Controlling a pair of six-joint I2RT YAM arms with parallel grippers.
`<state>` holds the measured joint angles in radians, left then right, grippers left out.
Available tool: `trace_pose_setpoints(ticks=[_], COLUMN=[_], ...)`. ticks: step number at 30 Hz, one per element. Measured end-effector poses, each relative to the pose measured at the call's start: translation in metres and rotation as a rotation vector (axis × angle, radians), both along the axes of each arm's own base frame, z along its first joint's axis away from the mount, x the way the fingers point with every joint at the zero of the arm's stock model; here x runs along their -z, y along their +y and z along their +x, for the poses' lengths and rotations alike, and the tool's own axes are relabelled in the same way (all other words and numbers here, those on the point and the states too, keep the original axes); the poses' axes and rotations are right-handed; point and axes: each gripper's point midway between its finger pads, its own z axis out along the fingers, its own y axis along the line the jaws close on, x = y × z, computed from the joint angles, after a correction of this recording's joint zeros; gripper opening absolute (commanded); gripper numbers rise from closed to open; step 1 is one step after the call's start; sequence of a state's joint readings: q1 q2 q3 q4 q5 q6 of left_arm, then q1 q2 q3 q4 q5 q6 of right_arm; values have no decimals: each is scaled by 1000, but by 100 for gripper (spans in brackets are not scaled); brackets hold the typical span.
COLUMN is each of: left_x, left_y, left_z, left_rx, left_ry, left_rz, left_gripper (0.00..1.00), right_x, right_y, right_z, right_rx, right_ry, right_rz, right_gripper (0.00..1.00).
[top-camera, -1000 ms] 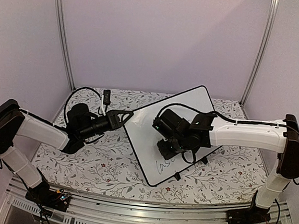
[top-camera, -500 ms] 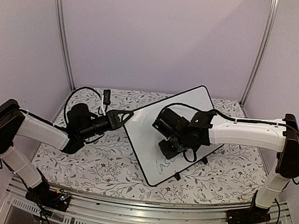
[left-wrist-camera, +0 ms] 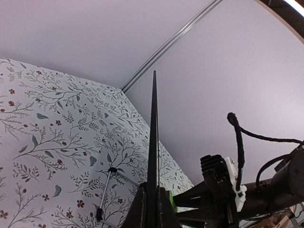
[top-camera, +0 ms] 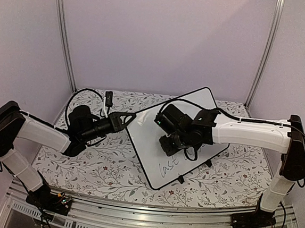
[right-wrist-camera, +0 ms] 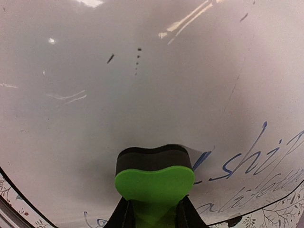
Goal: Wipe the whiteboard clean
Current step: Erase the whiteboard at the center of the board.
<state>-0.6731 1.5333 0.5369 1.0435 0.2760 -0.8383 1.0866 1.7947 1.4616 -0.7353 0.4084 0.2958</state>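
The whiteboard (top-camera: 151,124) lies tilted on the table, white with a thin black rim, with blue handwriting near its front edge (top-camera: 168,167). My left gripper (top-camera: 129,116) is shut on the board's left rim, seen edge-on in the left wrist view (left-wrist-camera: 153,142). My right gripper (top-camera: 171,145) is shut on a green eraser (right-wrist-camera: 154,183) whose black felt presses on the board (right-wrist-camera: 142,85). Blue script (right-wrist-camera: 247,161) runs to the eraser's right. The top view hides the eraser under the wrist.
The table has a floral cloth (top-camera: 99,168). A small black camera sits on my left wrist. Black clip feet (top-camera: 208,163) stick out from the board's right edge. Purple walls close the back and sides.
My right gripper has slid the eraser up the board, away from the front edge, uncovering more of the handwriting there. The left arm and the board have not moved.
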Motion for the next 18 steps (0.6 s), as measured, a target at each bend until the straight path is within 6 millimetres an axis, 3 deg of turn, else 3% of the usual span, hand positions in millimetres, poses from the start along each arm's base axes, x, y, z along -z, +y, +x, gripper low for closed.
trace_pose_setpoints(ticks=[8, 18], left_x=[-1, -1], left_y=[0, -1], left_z=[-1, -1], left_rx=[4, 6], left_ry=[-3, -5], left_rz=[-2, -3], left_gripper=[0, 0], right_x=[24, 32], right_y=[6, -12], right_z=[-35, -33], right_rx=[-45, 32], right_ry=[57, 79], right_rz=[-25, -23], right_gripper=[0, 0])
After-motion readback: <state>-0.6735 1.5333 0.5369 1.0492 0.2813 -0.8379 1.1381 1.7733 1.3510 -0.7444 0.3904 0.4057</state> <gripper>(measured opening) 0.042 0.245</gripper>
